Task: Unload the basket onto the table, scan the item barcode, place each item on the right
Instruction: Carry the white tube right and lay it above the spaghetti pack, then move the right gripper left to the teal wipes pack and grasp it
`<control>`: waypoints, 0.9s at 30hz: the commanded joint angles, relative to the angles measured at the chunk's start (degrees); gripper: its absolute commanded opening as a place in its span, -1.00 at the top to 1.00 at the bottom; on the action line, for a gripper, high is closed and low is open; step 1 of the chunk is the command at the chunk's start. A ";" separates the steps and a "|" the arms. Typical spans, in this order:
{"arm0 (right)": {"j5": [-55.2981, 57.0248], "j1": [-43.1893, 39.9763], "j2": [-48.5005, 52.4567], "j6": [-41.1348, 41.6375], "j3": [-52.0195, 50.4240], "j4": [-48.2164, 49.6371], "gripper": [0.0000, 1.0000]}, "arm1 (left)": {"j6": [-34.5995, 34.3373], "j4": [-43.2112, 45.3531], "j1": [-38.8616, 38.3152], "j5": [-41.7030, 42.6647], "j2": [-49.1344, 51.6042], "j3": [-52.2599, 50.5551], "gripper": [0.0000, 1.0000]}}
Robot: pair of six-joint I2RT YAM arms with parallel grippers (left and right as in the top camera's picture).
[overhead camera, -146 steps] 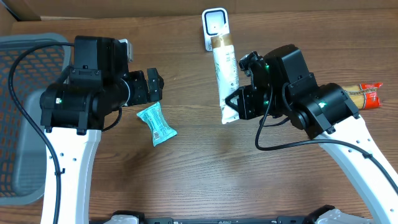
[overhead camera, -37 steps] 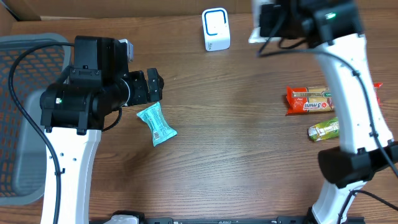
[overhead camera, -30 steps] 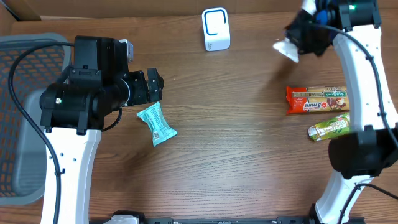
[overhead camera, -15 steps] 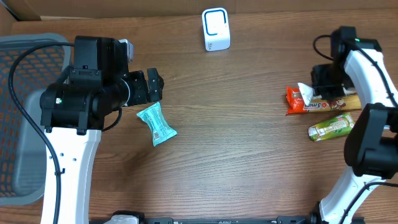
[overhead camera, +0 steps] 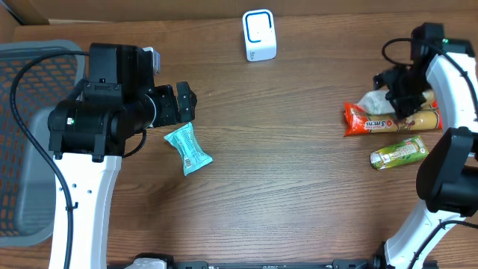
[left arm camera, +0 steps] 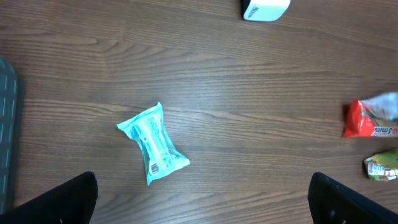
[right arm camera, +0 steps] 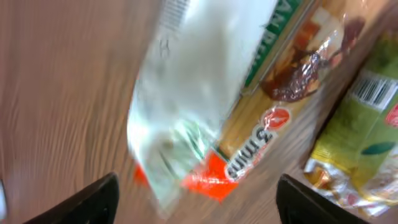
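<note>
Your left arm (overhead camera: 84, 187) and right arm (overhead camera: 452, 71) are both built of smooth white links joined by bulky black motor housings, and each carries a small green light (overhead camera: 72, 119). Thin black cables (overhead camera: 22, 78) loop loosely outside the joints. The left tool (overhead camera: 187, 101) ends in dark, matte, blunt fingers (left arm camera: 65, 199).

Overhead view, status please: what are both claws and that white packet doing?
Left gripper open, near teal packet. Right gripper open over white packet. Packet lies on red snack bag, away from scanner. Nothing blocking.
</note>
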 commanded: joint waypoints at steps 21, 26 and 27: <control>-8.70 44.00 0.42 -24.04 -2.21 17.20 -0.77 | 1.09 0.02 -0.11 0.37 0.31 0.00 -0.99; -8.48 51.41 4.48 -25.53 -2.86 23.63 -0.70 | 1.09 0.02 -0.11 0.37 0.31 0.00 -0.99; -8.48 52.50 5.31 -25.53 -2.86 24.61 -0.68 | 1.11 0.02 -0.11 0.37 0.31 0.00 -0.99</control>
